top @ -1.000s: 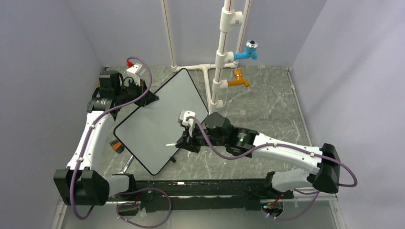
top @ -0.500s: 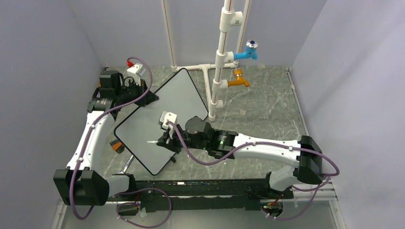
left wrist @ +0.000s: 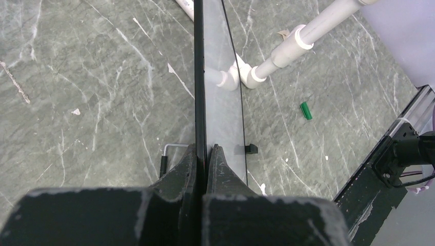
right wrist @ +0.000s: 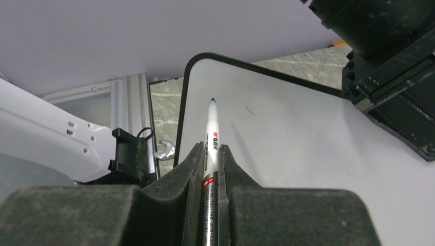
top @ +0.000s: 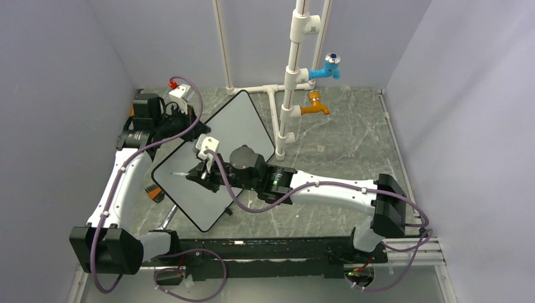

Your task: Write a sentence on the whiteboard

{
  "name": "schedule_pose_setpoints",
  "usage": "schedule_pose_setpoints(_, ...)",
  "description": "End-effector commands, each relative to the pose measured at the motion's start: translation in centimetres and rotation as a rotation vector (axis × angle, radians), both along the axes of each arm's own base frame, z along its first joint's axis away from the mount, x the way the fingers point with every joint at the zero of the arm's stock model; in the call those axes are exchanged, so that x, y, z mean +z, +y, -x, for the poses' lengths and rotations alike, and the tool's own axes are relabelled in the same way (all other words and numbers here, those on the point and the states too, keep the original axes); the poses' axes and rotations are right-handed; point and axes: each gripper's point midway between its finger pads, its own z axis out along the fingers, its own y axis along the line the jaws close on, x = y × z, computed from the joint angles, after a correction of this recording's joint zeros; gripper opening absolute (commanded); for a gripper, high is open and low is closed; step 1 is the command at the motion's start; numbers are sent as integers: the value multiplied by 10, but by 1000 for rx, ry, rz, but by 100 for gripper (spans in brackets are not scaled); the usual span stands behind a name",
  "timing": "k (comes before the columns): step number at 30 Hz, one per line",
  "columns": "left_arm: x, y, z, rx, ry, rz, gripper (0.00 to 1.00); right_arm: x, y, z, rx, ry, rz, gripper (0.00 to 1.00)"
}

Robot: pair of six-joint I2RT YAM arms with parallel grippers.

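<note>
The whiteboard (top: 227,136) is held at a slant over the table, turned like a diamond, and no green sentence shows on it. My left gripper (top: 188,129) is shut on its upper-left edge. In the left wrist view the jaws (left wrist: 206,151) pinch the black rim (left wrist: 199,77). My right gripper (top: 200,172) is over the board's left part, shut on a white marker (right wrist: 211,138). The marker's dark green tip (right wrist: 212,100) points toward the board's left corner, just above the white surface (right wrist: 287,133). The tip also shows in the top view (top: 175,174).
A white pipe frame stands behind the board with a blue tap (top: 329,65) and an orange tap (top: 314,107). A green cap (left wrist: 305,110) lies on the marble table. A wrench (right wrist: 163,149) and an orange-black tool (top: 153,192) lie near the board's left edge.
My right arm has moved a short way left over the board with the marker, from near the middle to the left part. The left gripper and the board have stayed still.
</note>
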Motion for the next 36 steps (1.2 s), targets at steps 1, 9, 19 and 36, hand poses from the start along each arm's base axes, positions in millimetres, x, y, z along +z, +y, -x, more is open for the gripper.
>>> schedule_pose_setpoints(1,-39,16,-4,11,2,-183,0,38,14,4,39,-46,-100,0)
schedule_pose_setpoints(9,-39,16,-4,13,-1,-188,0,33,27,6,70,-35,-92,0)
schedule_pose_setpoints(19,-38,16,-3,15,-4,-191,0,22,35,5,77,-26,-72,0)
schedule_pose_setpoints(36,-38,15,-2,14,-6,-198,0,-7,24,-22,-50,-43,7,0)
